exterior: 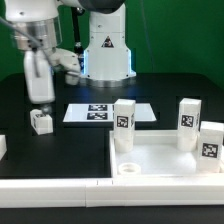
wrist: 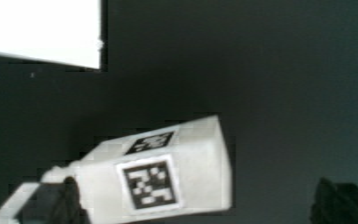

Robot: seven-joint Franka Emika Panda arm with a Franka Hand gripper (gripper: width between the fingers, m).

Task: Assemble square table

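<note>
The black desk (exterior: 60, 150) carries everything. Largest on it is the square table's white slab (exterior: 165, 158), lying flat at the exterior view's lower right, its raised rim up and one round corner socket (exterior: 128, 168) showing near the front. There is one slab and four legs in view. Three legs stand upright on the slab with their tags facing the camera: one at the back left corner (exterior: 124, 125), one farther right (exterior: 189, 122), one at the right edge (exterior: 210, 142). The fourth leg (exterior: 41, 122) lies on its own on the bare desk, well apart from the slab, toward the exterior view's left.

One arm (exterior: 35, 30) reaches down from the upper left, wrist pointing at the desk, and its fingers (exterior: 40, 92) hang just above that loose leg. They stand wide apart and hold nothing. In the wrist view the same leg (wrist: 153, 170) lies tilted between the two dark fingertips (wrist: 34, 205), one to each side of it; whether either touches the leg cannot be told.

One marker board (exterior: 105, 112) lies flat between the loose leg and the slab, behind both. A white border rail (exterior: 50, 184) runs along the front edge, and a small white piece (exterior: 2, 146) sits at the far left edge.
</note>
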